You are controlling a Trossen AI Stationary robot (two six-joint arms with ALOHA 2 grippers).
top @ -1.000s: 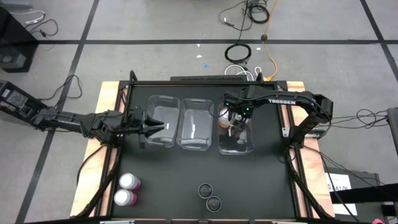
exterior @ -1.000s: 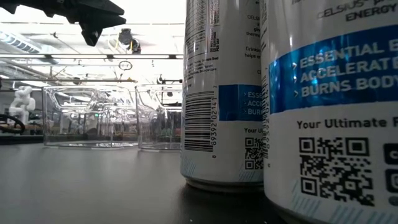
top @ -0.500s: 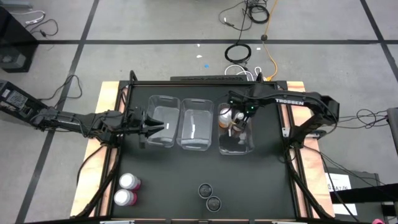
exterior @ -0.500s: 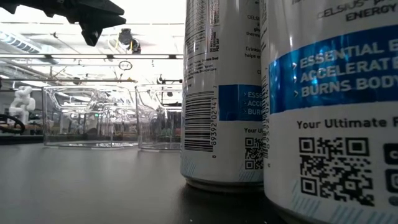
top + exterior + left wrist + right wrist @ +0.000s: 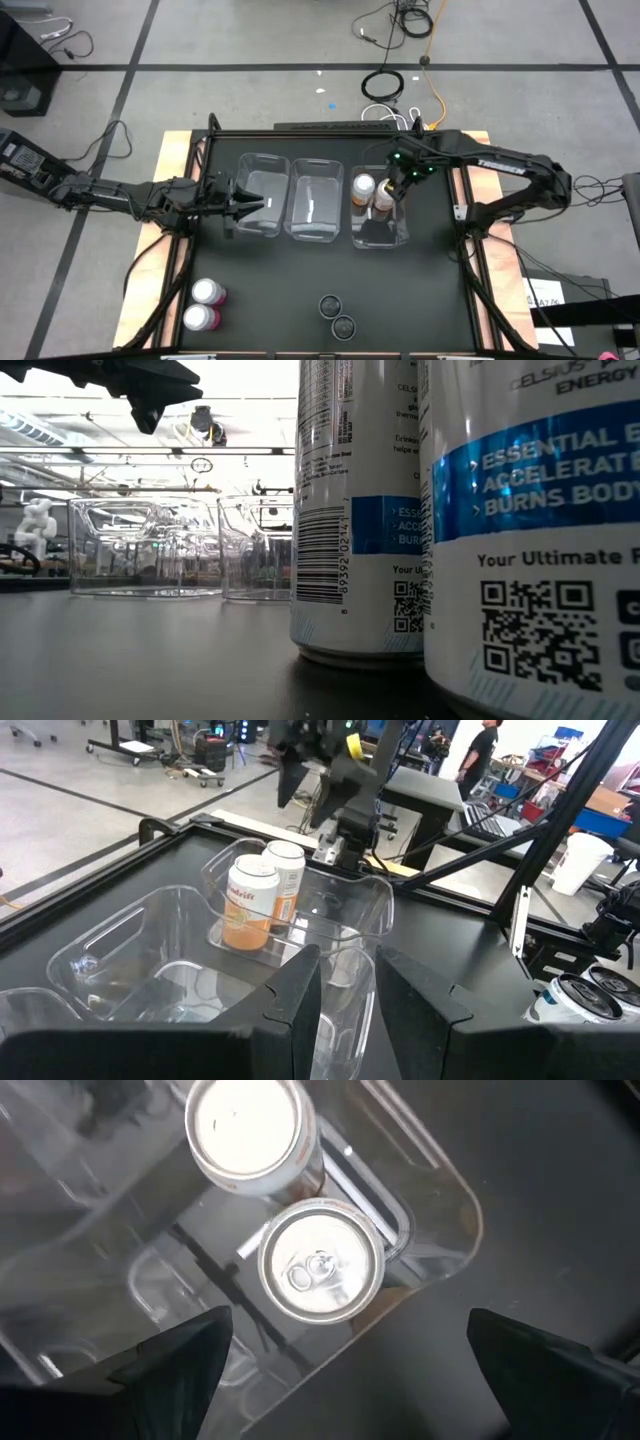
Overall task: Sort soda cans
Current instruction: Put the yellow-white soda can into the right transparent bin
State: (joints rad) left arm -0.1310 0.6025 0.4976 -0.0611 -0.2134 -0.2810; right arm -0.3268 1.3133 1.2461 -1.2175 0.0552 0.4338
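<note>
Right gripper poised above right bin, fingers spread wide, holding nothing. Two orange cans upright, side by side inside that bin. Left gripper high near left bin, fingers near together, empty. Pink cans and dark-topped white-and-blue cans on black tabletop. Grey tiled floor, loose cables beyond.

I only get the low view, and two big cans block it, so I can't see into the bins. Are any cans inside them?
Observer: Yes. Two orange cans stand side by side in the bin nearest the right arm.
Operator: Is a claw holding one?
Observer: No. The right gripper hangs open above their tops, gripping nothing.
Operator: Where are the pink ones?
Observer: Two pink cans stand on the bare table, outside the bins, on the left arm's side.
</note>
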